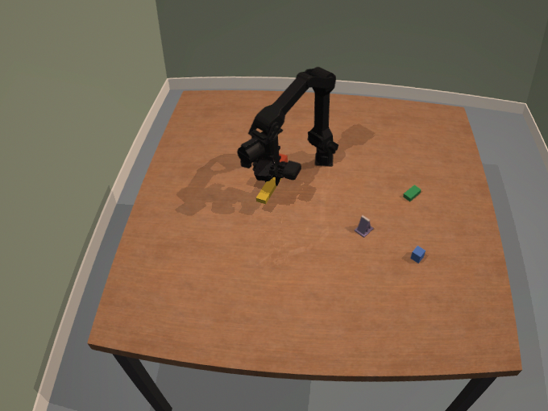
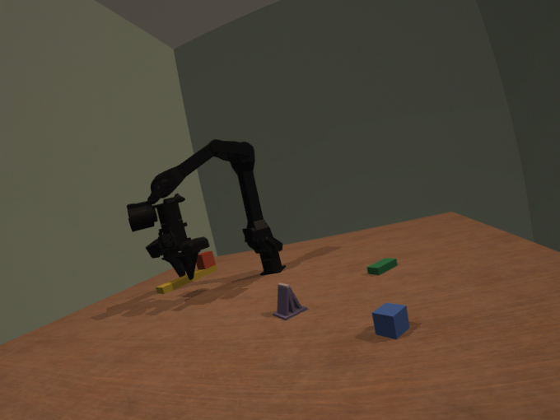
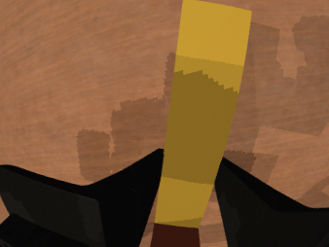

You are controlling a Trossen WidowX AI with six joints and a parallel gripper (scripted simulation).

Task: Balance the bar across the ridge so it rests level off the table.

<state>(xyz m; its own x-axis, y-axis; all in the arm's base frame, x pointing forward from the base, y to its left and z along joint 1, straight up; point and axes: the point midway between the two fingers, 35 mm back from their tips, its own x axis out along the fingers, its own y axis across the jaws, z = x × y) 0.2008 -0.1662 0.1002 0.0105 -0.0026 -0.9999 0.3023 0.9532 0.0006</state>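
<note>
The yellow bar (image 1: 266,192) (image 2: 166,287) (image 3: 208,107) carries a red block (image 1: 283,157) (image 2: 207,259) (image 3: 176,236) on its far end, towards the back of the table. My gripper (image 1: 275,180) (image 2: 186,276) (image 3: 189,158) points down and is shut on the bar, with one finger on each long side. The bar hangs a little above the table, its shadow apart from it in the exterior view. It looks roughly level. The ridge, a small purple stand (image 1: 363,226) (image 2: 283,299) with a narrow pale top, stands upright to the right of the gripper, with nothing on it.
A green block (image 1: 412,193) (image 2: 382,266) lies flat to the right of the stand and farther back. A blue cube (image 1: 417,254) (image 2: 390,320) sits to the right of the stand and nearer the front edge. The arm's base (image 1: 324,157) (image 2: 271,262) stands behind, between bar and stand.
</note>
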